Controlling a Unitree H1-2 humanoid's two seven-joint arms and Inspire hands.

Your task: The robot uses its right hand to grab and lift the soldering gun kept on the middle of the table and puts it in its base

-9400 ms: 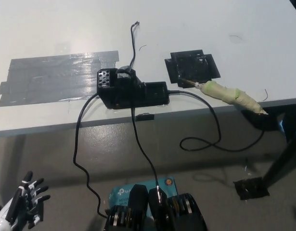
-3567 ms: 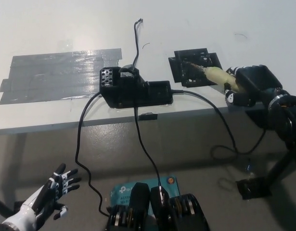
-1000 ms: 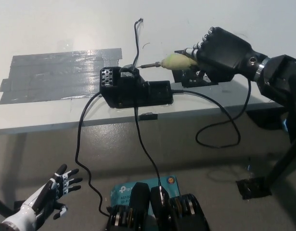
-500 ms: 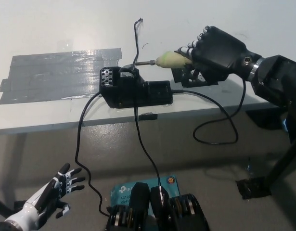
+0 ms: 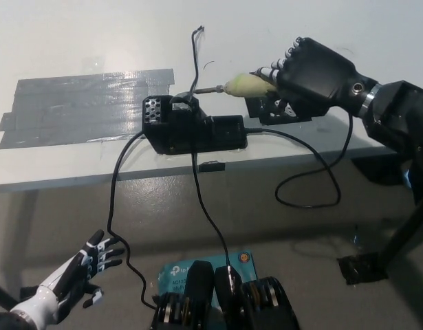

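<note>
White worktop (image 5: 73, 41) carries the black base (image 5: 190, 127). Above the base's right end, the right hand (image 5: 311, 72) is clamped on the soldering gun (image 5: 242, 86), tip toward the base. It seems light and stiff; the padded handle is the safe hold. The left hand (image 5: 77, 278) rests low, fingers apart.

Single head view, high above, looking steeply down onto white table (image 5: 94, 41), floor below

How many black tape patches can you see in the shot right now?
2. One black tape patch lies on the table, partly under the right hand holding the soldering gun. The other is on the floor at lower right. More may be hidden.
</note>
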